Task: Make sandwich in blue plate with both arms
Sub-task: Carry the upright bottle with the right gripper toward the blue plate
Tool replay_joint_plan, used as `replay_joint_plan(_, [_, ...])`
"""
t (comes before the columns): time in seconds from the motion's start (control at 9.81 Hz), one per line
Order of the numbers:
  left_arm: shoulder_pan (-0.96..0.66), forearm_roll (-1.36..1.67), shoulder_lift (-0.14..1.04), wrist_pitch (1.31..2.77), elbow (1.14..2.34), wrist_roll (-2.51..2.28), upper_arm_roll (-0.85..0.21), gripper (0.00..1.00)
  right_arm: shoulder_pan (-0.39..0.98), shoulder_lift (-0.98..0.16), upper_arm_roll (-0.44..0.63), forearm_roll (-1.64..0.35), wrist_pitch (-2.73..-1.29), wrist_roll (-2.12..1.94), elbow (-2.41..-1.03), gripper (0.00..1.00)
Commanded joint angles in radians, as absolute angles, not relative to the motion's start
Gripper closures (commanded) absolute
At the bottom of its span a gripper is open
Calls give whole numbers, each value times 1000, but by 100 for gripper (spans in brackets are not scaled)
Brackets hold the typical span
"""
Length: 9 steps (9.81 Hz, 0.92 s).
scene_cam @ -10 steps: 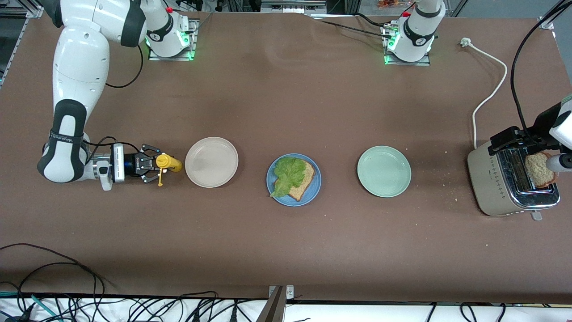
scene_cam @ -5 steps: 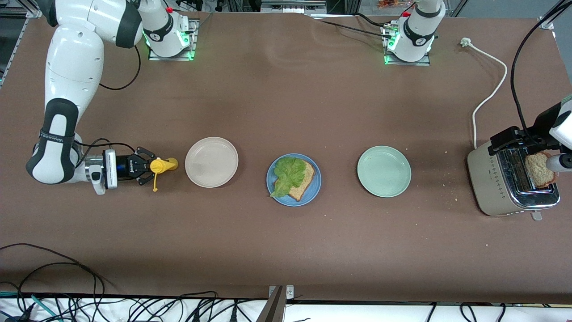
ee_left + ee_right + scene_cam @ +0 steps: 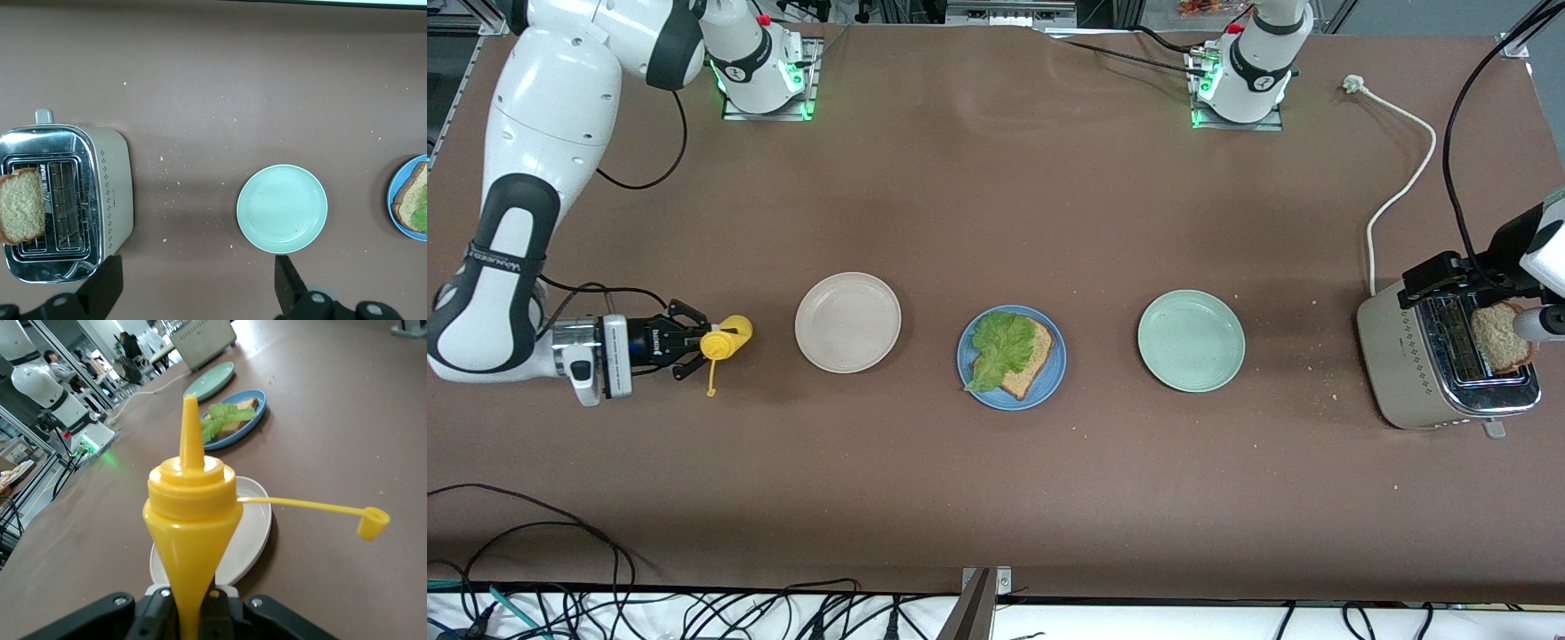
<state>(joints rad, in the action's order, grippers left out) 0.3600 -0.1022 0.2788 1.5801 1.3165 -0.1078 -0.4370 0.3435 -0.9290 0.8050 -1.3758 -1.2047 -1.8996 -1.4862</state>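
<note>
Item: blue plate, mid-table between beige plate and mint plate, carried one bread slice under lettuce. Right gripper clamped a yellow squeeze bottle, cap dangling; we judged it should travel nozzle-up to avoid drips. Left gripper, jaws wide, hung above toaster holding second slice.
</note>
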Motion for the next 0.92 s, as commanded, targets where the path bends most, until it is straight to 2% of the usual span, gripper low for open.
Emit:
replay_joint_plan(0.0, [359, -86, 275, 1562, 1301, -92, -433, 0, 356, -891, 859, -1272, -1161, -1748, -1384, 92])
replay_joint_plan(0.1, [359, -86, 275, 1562, 1301, -92, -434, 0, 377, -879, 877, -1222, -1164, -1691, -1324, 92])
replay_joint_plan(0.41, [359, -86, 275, 1562, 1301, -92, -433, 0, 577, -881, 1070, -1107, -1196, -1521, -1165, 91])
replay_joint_plan(0.61, [359, -86, 275, 1562, 1301, -92, -433, 0, 772, -882, 1167, -998, -1288, -1483, -1154, 90])
replay_joint_plan(0.82, [359, -86, 275, 1562, 1301, -92, -433, 0, 915, -887, 1187, -875, -1388, -1364, -1154, 90])
